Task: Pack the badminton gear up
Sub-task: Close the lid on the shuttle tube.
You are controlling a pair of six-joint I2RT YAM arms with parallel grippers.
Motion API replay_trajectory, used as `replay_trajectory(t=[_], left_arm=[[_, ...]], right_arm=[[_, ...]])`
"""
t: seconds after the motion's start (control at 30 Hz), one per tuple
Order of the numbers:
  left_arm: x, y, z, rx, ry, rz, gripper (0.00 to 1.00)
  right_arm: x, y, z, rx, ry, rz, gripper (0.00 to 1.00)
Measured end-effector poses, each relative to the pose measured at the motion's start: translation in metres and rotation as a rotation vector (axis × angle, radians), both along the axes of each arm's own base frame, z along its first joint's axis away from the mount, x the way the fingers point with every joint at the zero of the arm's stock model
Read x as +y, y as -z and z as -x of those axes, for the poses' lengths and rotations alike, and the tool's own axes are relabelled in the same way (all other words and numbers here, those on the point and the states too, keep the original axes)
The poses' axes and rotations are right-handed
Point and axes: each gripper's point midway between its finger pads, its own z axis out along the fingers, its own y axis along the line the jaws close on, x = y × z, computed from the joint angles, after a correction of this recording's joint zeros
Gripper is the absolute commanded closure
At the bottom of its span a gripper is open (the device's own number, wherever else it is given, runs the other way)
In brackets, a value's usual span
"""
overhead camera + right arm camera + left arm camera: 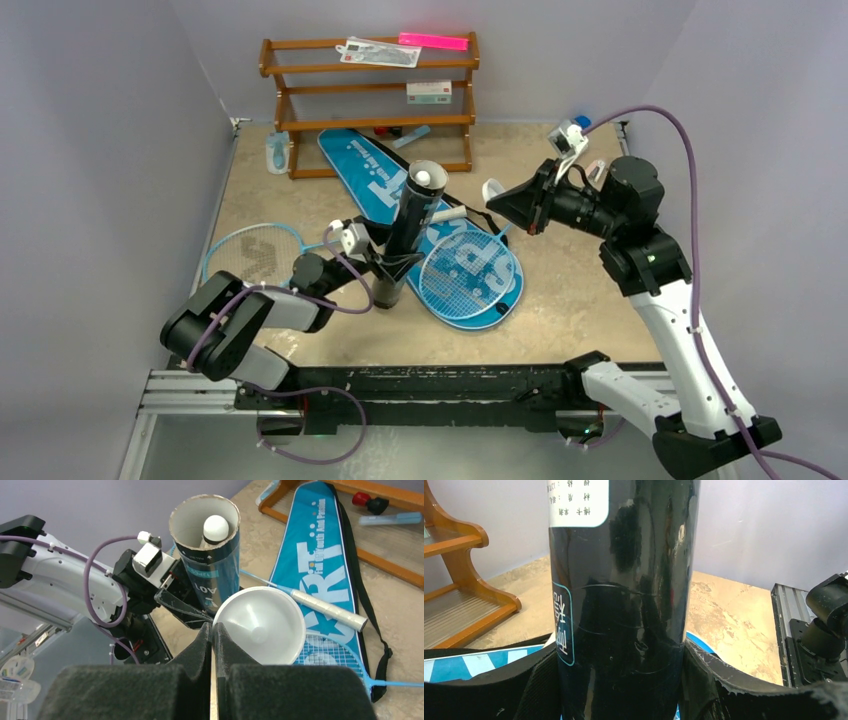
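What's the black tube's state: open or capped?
Open. The black tube, held in the left gripper's fingers, has a bare top rim with a shuttlecock cork inside; the right gripper's fingers pinch a white round piece.

A table [585, 315] with a mottled beige, stone-like surface is enclosed on three sides by plain pale lilac walls [100, 150]. A brown wooden three-tier rack [300, 124] is set at the far edge of the surface, close to the back wall and left of centre. An aluminium rail [190, 392] is fixed along the near edge. The whole is lit evenly, and only soft shadows are cast.
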Motion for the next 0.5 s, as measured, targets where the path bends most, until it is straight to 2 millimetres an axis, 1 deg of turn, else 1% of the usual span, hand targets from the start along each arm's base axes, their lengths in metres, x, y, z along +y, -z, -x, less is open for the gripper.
replay_trajectory(t=[0.13, 0.3, 0.37, 0.4, 0.5], left_arm=[[0.000, -0.001, 0.001, -0.006, 0.002, -0.002, 0.43], [0.001, -0.001, 0.005, -0.013, 0.010, -0.005, 0.43], [0.001, -0.001, 0.007, -0.016, 0.015, -0.005, 0.43], [0.001, -0.001, 0.009, -0.018, 0.018, -0.006, 0.43], [0.001, -0.002, 0.011, -0.020, 0.026, -0.007, 0.43]], right_arm=[[0.001, 0.011, -0.007, 0.032, 0.012, 0.011, 1.00], [0.008, 0.025, -0.032, 0.093, 0.039, 0.006, 1.00], [0.014, 0.032, -0.043, 0.125, 0.033, -0.001, 1.00], [0.020, 0.038, -0.050, 0.149, 0.026, -0.006, 1.00], [0.039, 0.054, -0.060, 0.200, 0.000, -0.002, 1.00]])
